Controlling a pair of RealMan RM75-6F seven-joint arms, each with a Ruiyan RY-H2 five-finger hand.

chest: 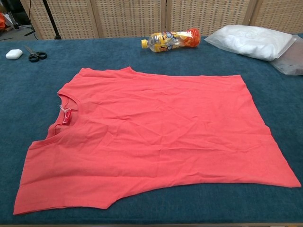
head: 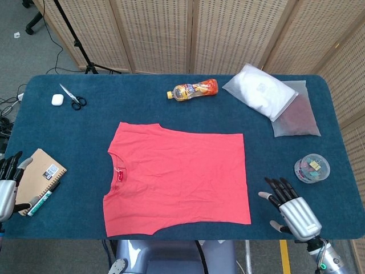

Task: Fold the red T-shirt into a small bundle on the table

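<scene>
The red T-shirt (head: 178, 178) lies spread flat on the blue table (head: 68, 137), collar toward the left; it fills most of the chest view as the red T-shirt (chest: 151, 135). My right hand (head: 292, 209) hovers at the table's near edge, just right of the shirt's hem corner, fingers apart and holding nothing. My left hand (head: 7, 181) shows at the far left edge beside a notebook, fingers extended and empty. Neither hand appears in the chest view.
A brown notebook (head: 40, 171) with a pen lies near my left hand. Scissors (head: 73, 98) and a white case (head: 56, 99) sit at the back left. An orange bottle (head: 194, 89), plastic bags (head: 268, 97) and a small round container (head: 312, 168) occupy the back and right.
</scene>
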